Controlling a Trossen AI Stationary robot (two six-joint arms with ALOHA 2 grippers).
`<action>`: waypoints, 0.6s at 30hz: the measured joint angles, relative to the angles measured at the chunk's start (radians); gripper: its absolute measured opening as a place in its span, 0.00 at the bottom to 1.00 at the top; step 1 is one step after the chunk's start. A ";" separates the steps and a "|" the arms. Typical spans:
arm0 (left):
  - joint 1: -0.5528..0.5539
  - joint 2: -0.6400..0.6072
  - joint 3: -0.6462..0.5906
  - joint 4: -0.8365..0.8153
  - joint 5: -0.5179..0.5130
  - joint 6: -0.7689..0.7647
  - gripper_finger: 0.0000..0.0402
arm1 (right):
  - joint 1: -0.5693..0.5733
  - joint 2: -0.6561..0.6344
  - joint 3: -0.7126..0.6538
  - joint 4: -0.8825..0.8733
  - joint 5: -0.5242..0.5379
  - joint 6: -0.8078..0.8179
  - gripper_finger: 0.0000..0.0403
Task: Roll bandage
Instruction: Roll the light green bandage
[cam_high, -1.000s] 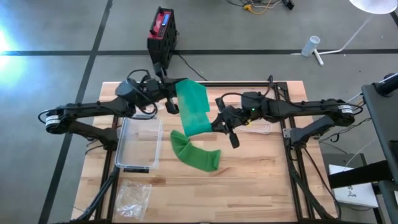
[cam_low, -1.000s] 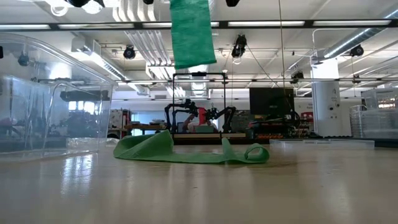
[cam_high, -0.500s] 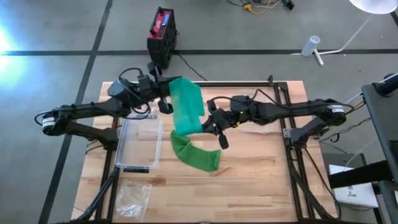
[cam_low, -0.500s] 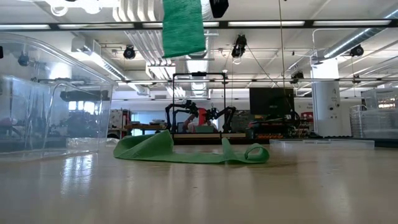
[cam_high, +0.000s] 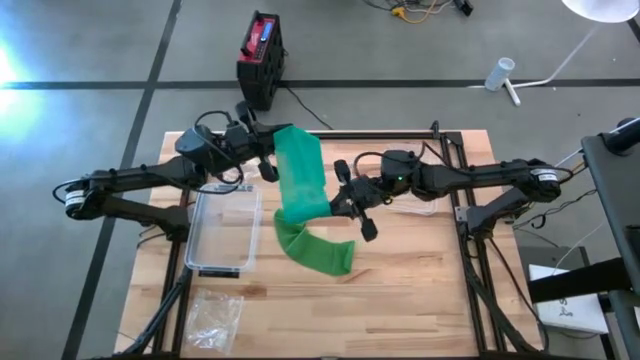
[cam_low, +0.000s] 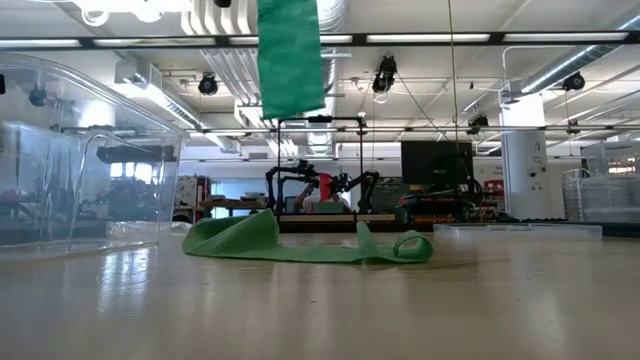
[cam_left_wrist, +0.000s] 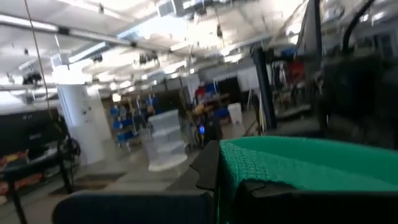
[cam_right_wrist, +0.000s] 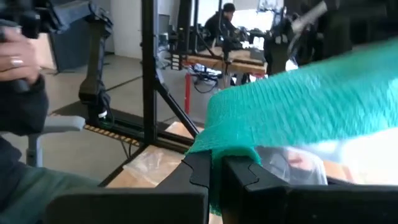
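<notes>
Above the wooden table (cam_high: 420, 290), both end effectors, left (cam_high: 268, 160) and right (cam_high: 340, 205), clamp the green bandage (cam_high: 300, 180).

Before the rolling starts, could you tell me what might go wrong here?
The left claw and right claw pinch the green bandage only at its edges, so it might slip free. It hangs clear of the table and could roll up creased.
</notes>
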 joint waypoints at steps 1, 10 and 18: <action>0.000 -0.002 0.000 -0.017 -0.004 0.000 0.00 | 0.003 -0.009 0.000 0.000 0.000 -0.010 0.01; 0.000 -0.001 0.000 -0.124 -0.006 -0.024 0.00 | 0.005 -0.086 -0.002 0.014 0.001 -0.047 0.01; -0.002 0.066 0.000 -0.156 0.052 -0.082 0.00 | 0.004 -0.115 -0.002 0.111 0.005 -0.059 0.01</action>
